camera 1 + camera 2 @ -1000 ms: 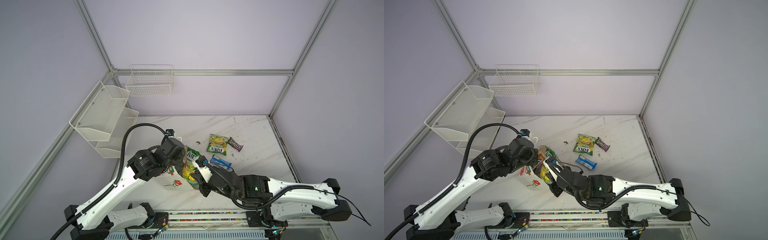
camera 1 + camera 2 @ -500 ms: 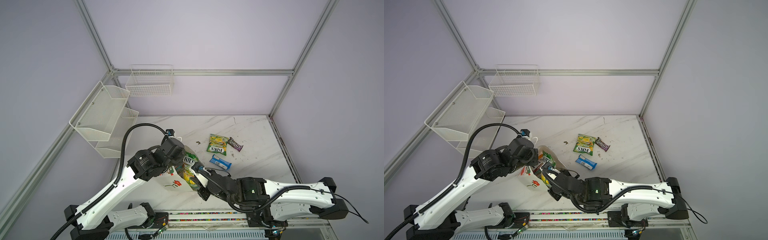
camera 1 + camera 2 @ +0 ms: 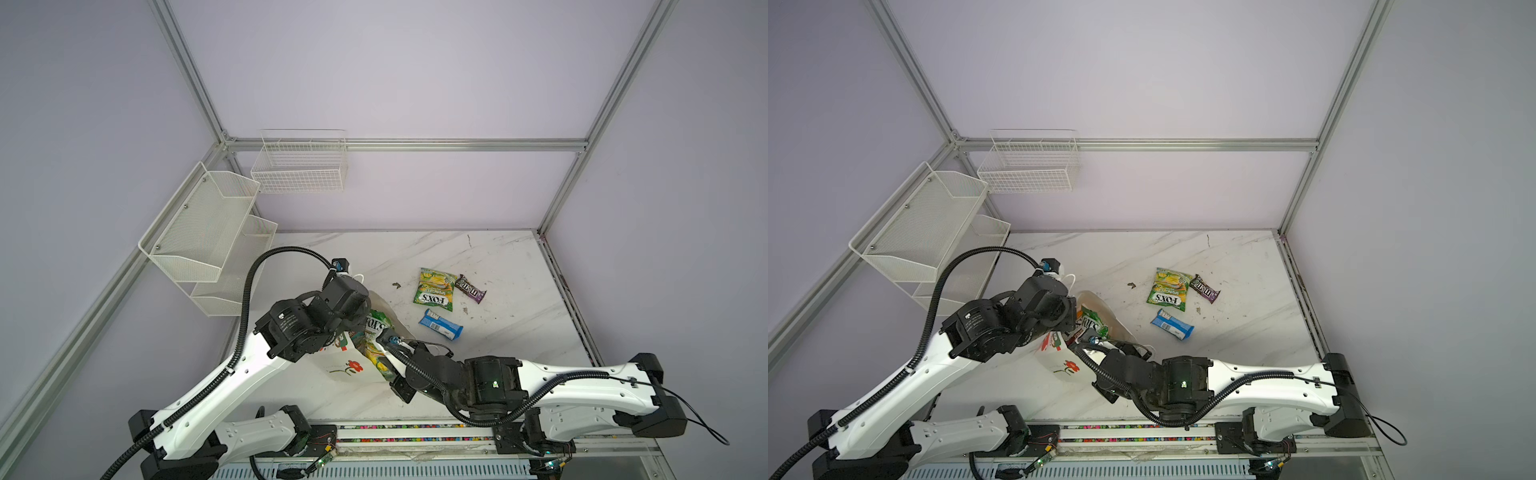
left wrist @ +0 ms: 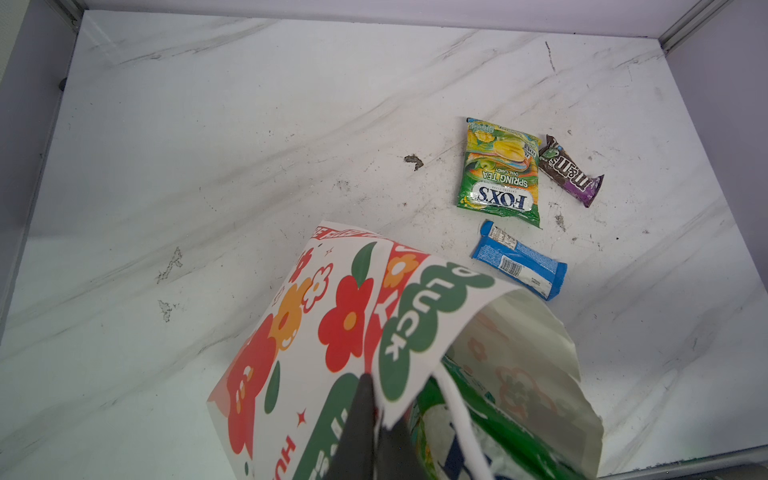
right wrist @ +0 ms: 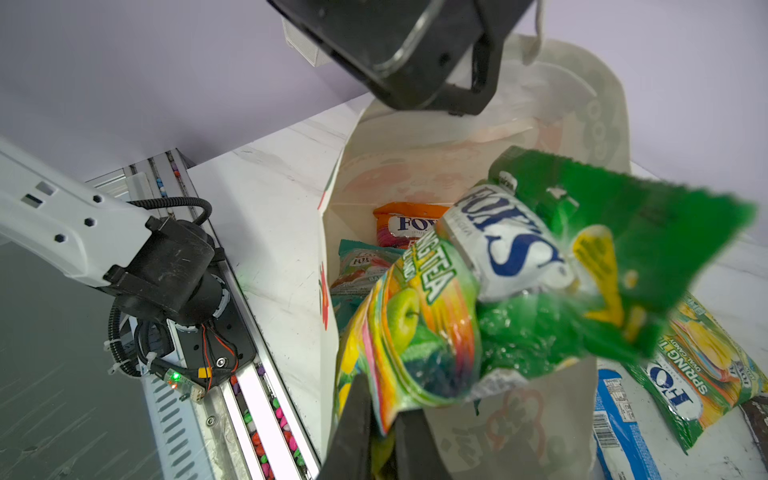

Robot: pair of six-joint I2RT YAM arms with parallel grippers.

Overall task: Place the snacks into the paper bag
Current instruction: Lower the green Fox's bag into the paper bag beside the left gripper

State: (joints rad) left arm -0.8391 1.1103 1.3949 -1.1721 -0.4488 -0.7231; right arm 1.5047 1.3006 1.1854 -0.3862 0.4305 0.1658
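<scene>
The white paper bag [image 3: 349, 368] with red flower prints stands at the front left of the marble table, its mouth held wide. My left gripper [image 4: 374, 401] is shut on the bag's rim [image 4: 415, 332]. My right gripper [image 5: 380, 419] is shut on a green-yellow Fox's packet [image 5: 478, 291], which hangs crumpled over the bag's mouth [image 3: 376, 332]. Inside the bag lie an orange packet [image 5: 405, 220] and a teal packet [image 5: 361, 266]. On the table to the right lie another green-yellow Fox's packet [image 3: 434, 289], a dark M&M's packet [image 3: 469, 288] and a blue bar wrapper [image 3: 440, 325].
White wire baskets hang on the left wall [image 3: 208, 232] and the back wall [image 3: 299, 166]. A rail with coloured beads [image 3: 415, 427] runs along the table's front edge. Small dark crumbs [image 3: 396, 285] dot the marble near the loose snacks.
My right arm has moved down a little, lowering the green-yellow packet at the bag's mouth. The left arm and the bag have stayed put.
</scene>
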